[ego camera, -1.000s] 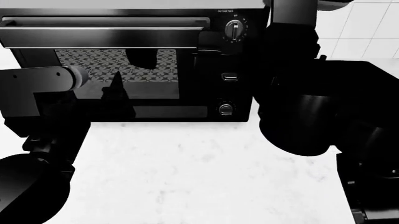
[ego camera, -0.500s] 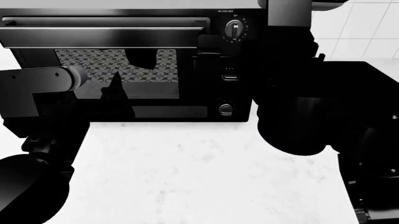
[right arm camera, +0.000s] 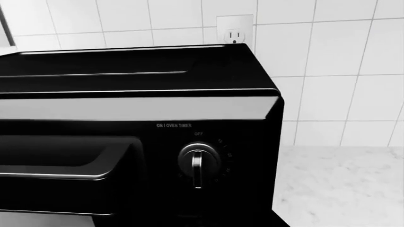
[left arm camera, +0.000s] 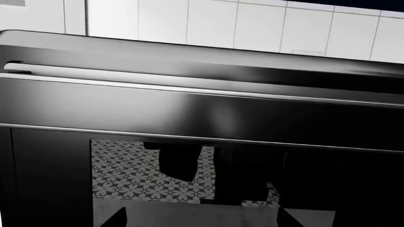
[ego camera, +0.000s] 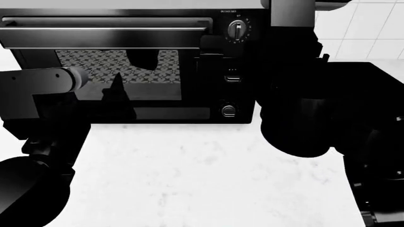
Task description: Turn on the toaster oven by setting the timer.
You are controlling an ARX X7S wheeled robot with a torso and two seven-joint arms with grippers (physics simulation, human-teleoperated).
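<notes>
The big black box-shaped toaster oven (ego camera: 132,66) with the glass door sits at the far edge of a white speckled stone countertop (ego camera: 202,179), backed up against a white tiled wall (right arm camera: 328,66). Its long silver bar handle (ego camera: 107,29) runs across the top of the door, and you can see the flower-patterned mesh (left arm camera: 136,177) through the glass, with dark reflections over it.

Down the oven's right side there's a column of three round knobs. The top timer knob (ego camera: 237,30) is the clearest; in the right wrist view it sits under small print reading "ON / OVEN TIMER" and its silver pointer (right arm camera: 197,169) points straight down from the "OFF" mark above it. The middle knob (ego camera: 232,78) and bottom knob (ego camera: 228,110) are smaller and darker in the head view.

A white wall outlet (right arm camera: 235,29) is on the tiles just behind the oven's far right corner.

The right arm (ego camera: 296,104) is up close to the oven's right side, just beside the knob column, but the right gripper itself is only partly visible, so no idea how its jaws stand. The left arm (ego camera: 38,94) is in front of the door's left part, its camera facing the handle and glass, and its gripper's two fingertips show wide apart at the bottom of the left wrist view.
</notes>
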